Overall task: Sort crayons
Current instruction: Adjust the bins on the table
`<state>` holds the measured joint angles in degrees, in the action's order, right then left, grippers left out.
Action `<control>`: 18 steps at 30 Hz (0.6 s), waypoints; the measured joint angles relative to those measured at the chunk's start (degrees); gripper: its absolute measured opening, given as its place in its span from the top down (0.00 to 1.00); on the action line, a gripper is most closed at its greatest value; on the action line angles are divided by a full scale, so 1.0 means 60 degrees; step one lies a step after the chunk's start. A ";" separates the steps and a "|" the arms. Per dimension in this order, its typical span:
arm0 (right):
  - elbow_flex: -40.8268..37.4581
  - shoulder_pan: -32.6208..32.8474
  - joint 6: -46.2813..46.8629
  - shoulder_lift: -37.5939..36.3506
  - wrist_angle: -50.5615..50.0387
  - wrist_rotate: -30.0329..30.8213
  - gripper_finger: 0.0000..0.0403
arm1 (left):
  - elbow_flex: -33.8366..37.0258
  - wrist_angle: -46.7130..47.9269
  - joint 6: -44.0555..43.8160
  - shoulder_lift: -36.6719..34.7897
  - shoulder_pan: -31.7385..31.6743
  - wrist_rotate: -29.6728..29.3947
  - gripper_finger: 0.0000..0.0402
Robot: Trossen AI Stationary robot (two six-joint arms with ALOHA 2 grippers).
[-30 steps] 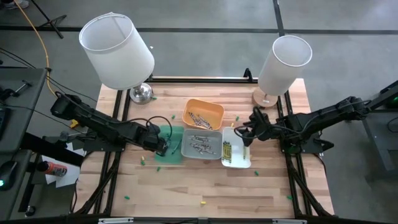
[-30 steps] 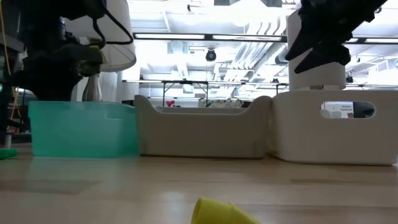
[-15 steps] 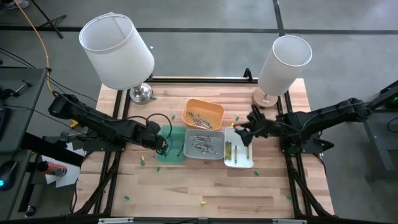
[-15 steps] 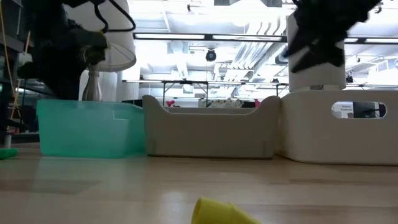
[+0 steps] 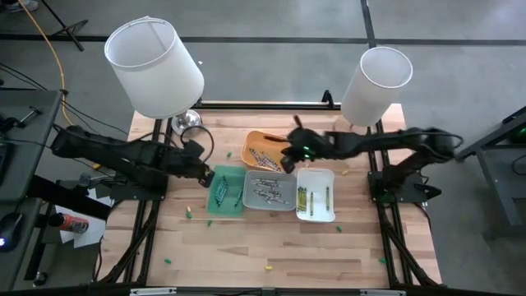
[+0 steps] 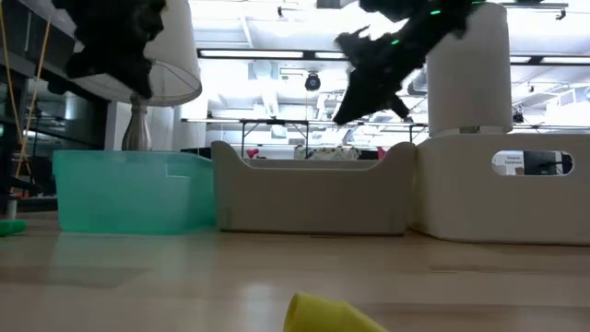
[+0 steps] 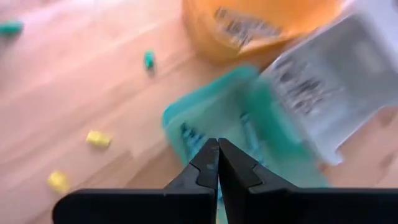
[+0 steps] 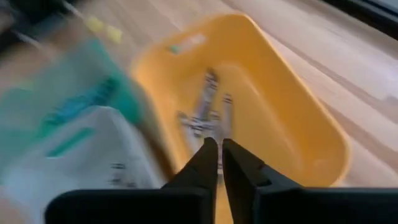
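Sorting proceeds across four trays set side by side at the table's centre.

Left side: the left gripper (image 5: 202, 175) hangs above the table just beside the green tray (image 5: 223, 191), its fingers pressed together with nothing between them. Several green crayons (image 5: 222, 190) lie in that tray, their long axes running roughly from the table's near edge to its far edge. Loose crayons are scattered on the wood – a yellow one (image 5: 188, 213) near the tray's left, a green one (image 5: 168, 261) toward the front edge.

Centre: the grey tray (image 5: 268, 191) holds grey-wrapped crayons (image 5: 263, 192), lying mostly crosswise at mixed angles. Behind it, the orange tray (image 5: 268, 152) holds more grey-wrapped crayons (image 8: 210, 112), tilted diagonally.

Right side: the right gripper (image 5: 294, 151) reaches over the orange tray – its fingers show only a narrow slit, and no crayon is visible between them. The white tray (image 5: 316, 195) holds yellow crayons (image 5: 301, 200) aligned front to back.

Procedure, as judged: the step in hand appears to be a pick from the orange tray. Open the jaws before descending, set them across a single crayon's long axis, and grip at mid-length to avoid catching its neighbours.
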<state>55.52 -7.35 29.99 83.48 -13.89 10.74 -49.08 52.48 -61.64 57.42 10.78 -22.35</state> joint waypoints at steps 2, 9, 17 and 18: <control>0.0874 -0.0286 -0.0204 0.0816 -0.0970 -0.0007 0.95 | -0.0011 -0.0310 0.0191 -0.0229 -0.0001 -0.0241 1.00; 0.2993 -0.0714 -0.1188 0.2882 -0.3453 -0.0041 0.99 | -0.0014 -0.1173 0.0558 -0.0513 0.0002 -0.0659 1.00; 0.3492 -0.0523 -0.1983 0.3317 -0.4721 -0.0043 1.00 | -0.0011 -0.1164 0.0560 -0.0388 0.0005 -0.0659 1.00; 0.3492 -0.0481 -0.2098 0.3318 -0.4800 -0.0043 1.00 | -0.0011 -0.1136 0.0564 -0.0371 0.0005 -0.0655 1.00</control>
<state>76.47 -10.24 17.41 103.39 -42.69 10.48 -49.15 45.66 -58.26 55.19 10.81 -26.28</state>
